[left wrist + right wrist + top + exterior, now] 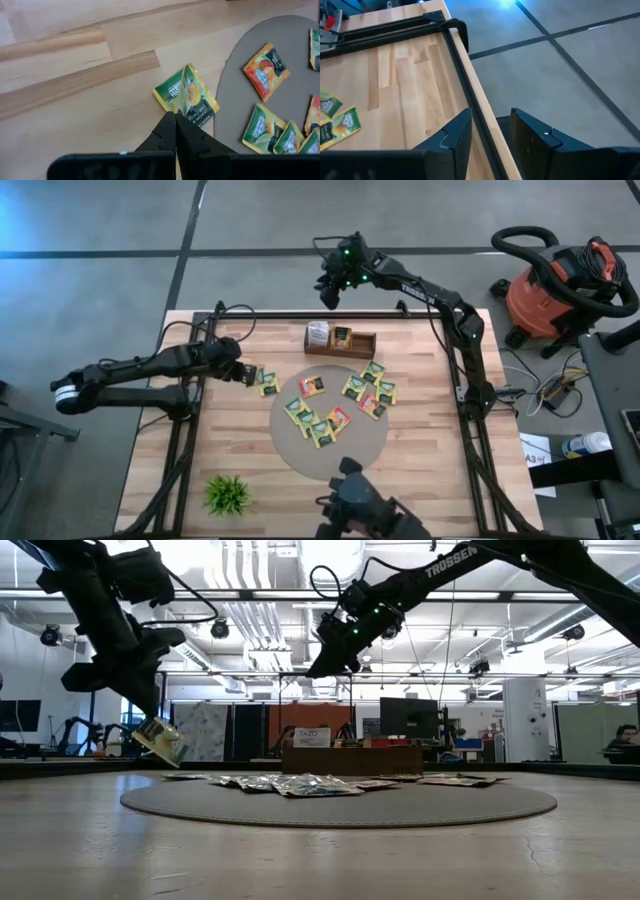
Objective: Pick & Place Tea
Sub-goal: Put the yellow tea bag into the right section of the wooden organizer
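Note:
Several yellow-green and orange tea sachets (330, 415) lie flat on a round grey mat (300, 455) in the middle of the wooden table. One more sachet (269, 387) lies on the wood just left of the mat. My left gripper (241, 372) hangs over the table's left part, shut on a yellow-green sachet (162, 743). My right gripper (328, 294) stands open and high over the table's far edge, with nothing between its fingers (452, 137). A wooden box (340, 340) at the far middle holds more sachets. My left gripper pinches the sachet between its two fingertips (167, 127), at the sachet's near edge (181, 107). The fingers slant down from the table's left side. The sachet sticks out past the fingertips, seen edge-on in the wrist view, tilted and lifted clear of the table.
A small green plant (227, 493) stands at the near left corner. A black frame rail (470, 90) runs along the table's edges. An orange shop vacuum (555, 285) sits on the floor beyond the far right corner. A dark device reaches in at the near edge.

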Robot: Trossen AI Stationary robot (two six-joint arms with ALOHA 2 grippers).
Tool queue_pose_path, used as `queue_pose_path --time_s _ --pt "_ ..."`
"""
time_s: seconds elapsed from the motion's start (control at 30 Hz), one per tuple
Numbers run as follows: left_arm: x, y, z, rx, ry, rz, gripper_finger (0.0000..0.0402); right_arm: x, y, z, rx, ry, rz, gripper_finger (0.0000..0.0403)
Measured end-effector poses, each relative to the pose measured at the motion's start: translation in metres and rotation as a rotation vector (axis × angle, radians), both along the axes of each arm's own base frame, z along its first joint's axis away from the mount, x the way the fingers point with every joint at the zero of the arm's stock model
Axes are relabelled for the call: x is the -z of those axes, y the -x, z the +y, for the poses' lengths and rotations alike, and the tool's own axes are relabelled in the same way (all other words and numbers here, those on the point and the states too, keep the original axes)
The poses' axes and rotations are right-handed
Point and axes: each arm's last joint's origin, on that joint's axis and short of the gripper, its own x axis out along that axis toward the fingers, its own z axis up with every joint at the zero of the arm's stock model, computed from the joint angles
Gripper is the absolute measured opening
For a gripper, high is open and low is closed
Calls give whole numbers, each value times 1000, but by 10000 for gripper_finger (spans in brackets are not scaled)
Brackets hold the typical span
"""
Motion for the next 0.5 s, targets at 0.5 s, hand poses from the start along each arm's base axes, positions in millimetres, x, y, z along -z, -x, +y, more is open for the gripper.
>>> queue_pose_path --time_s 0.5 --pt "-17 -6 1 452 -255 82 0 3 -44 68 -254 -57 -15 132"
